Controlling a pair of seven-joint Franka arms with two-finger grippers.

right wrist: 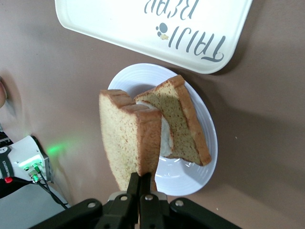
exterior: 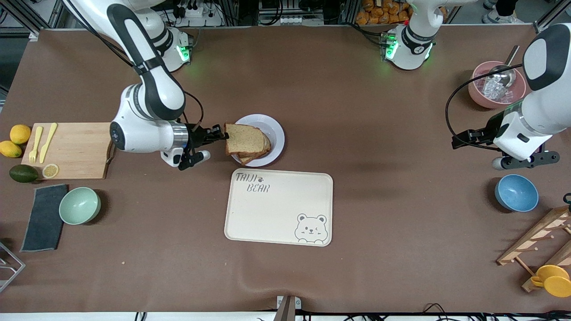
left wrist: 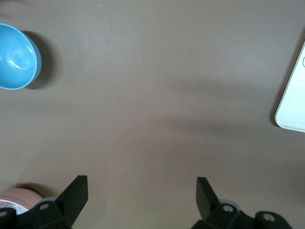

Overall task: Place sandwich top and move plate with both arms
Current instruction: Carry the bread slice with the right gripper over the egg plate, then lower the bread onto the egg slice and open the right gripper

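The sandwich top [exterior: 243, 138] [right wrist: 128, 138], a plain brown bread slice, hangs on edge over the rim of the white plate [exterior: 275, 129] [right wrist: 190, 179] on the right arm's side. My right gripper [exterior: 221, 133] [right wrist: 143, 179] is shut on its crust edge. On the plate lies another bread slice [exterior: 250, 157] [right wrist: 178, 119] with something white on it, partly hidden by the held slice. At its own end of the table my left gripper [exterior: 528, 160] [left wrist: 142, 191] waits over bare table, open, with nothing between its fingers.
A cream bear tray [exterior: 279, 207] [left wrist: 293, 95] [right wrist: 143, 24] lies just nearer the front camera than the plate. A blue bowl [exterior: 516, 192] [left wrist: 16, 57] and a pink bowl [exterior: 495, 84] flank the left gripper. A cutting board [exterior: 67, 149] and a green bowl [exterior: 79, 205] sit at the right arm's end.
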